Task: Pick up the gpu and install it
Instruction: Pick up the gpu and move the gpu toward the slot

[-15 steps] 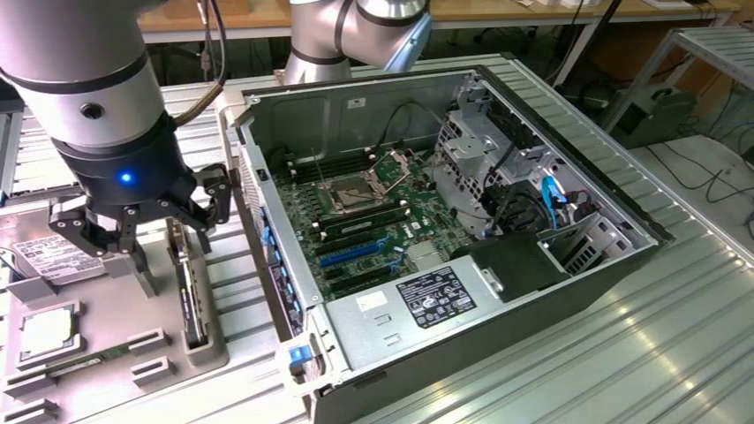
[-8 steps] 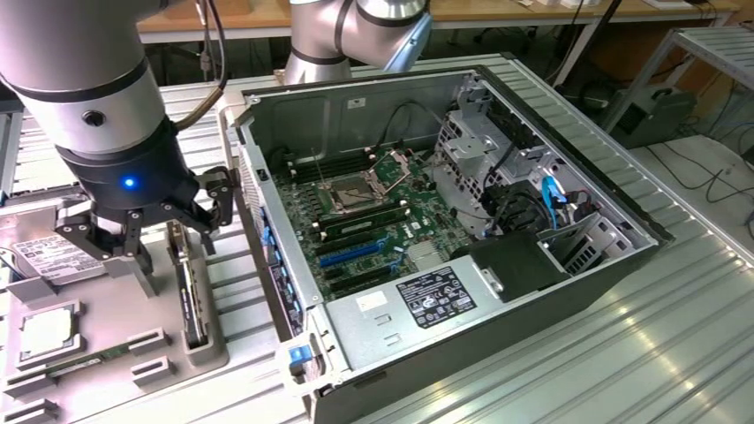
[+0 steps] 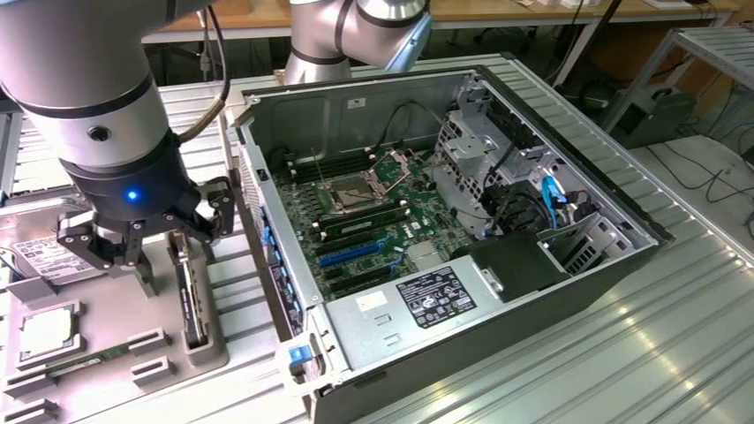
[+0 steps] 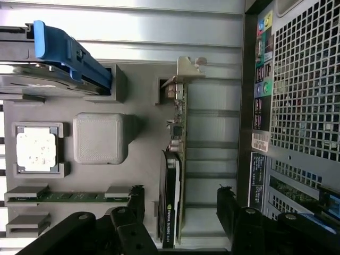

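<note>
The gpu (image 4: 178, 133) is a thin dark card with a silver bracket at one end. It stands on edge in a slot of the grey holder tray (image 4: 143, 122). In the exterior view the gpu (image 3: 189, 296) is at the left, beside the open computer case (image 3: 589, 265). My gripper (image 4: 180, 212) hangs over the card's end away from the bracket. It is open, with one black finger on each side of the card and a clear gap to both. From outside, the gripper (image 3: 177, 252) sits just above the card's top edge.
The holder tray also carries a hard drive with a blue caddy (image 4: 53, 58), a processor (image 4: 36, 150) and a memory stick (image 4: 69, 196). The case's perforated rear wall (image 4: 303, 95) stands close beside the card. Inside the case lies the green motherboard (image 3: 365, 221).
</note>
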